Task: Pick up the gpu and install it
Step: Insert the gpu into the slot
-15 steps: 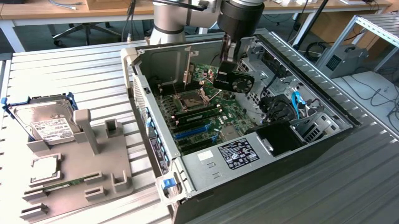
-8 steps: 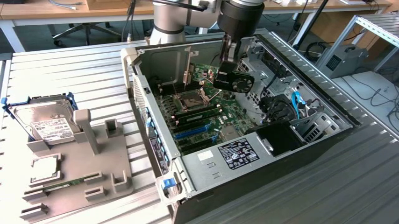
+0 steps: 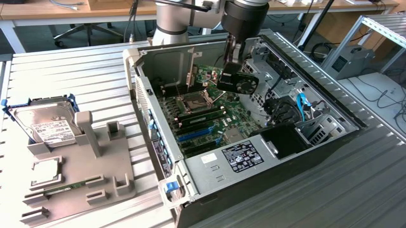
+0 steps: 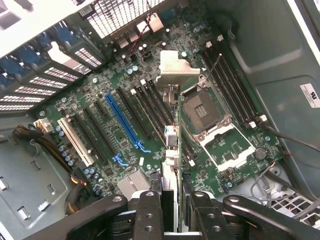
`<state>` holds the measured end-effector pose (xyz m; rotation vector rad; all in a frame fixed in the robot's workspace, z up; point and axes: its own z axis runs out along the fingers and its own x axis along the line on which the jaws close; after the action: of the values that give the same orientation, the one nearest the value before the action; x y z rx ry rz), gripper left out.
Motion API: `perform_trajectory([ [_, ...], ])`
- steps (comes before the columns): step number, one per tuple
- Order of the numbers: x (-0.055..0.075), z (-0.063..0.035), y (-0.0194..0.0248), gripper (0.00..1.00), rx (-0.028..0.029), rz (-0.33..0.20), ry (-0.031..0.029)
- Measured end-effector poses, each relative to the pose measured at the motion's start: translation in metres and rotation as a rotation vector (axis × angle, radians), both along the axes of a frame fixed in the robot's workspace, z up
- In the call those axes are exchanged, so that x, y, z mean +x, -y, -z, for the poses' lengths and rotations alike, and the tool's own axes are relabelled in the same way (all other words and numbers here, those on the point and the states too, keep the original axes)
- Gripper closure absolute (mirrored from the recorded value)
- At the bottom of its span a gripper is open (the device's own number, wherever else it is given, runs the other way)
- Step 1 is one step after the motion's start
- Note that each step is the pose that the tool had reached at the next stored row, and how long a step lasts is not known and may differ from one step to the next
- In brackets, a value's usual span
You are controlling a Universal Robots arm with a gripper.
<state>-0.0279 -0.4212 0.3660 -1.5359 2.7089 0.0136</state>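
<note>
The pincer is clamped on the gpu, holding it in the air inside the open computer case, above the motherboard. In the exterior view the card hangs under the arm's dark wrist with its black round fan facing the exterior camera, over the part of the board near the case's far wall. In the wrist view the gpu is seen edge-on, running out from between the two black fingers that press on its two faces, with its silver metal bracket at the far end. Below it lie the empty processor socket on one side and the row of expansion slots on the other, among them a long blue slot and a white slot; the card touches none of them. The case lies on its side on the ribbed metal tabletop. Near the tabletop's edge at the exterior view's left stands a grey holder with a silver hard drive propped in it.
</note>
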Motion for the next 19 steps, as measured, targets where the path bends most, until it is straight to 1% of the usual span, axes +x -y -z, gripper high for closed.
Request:
perform_trajectory([
  [19,0.0000,0.0000,0.0000,0.74,0.0000,-0.044,0.0000],
])
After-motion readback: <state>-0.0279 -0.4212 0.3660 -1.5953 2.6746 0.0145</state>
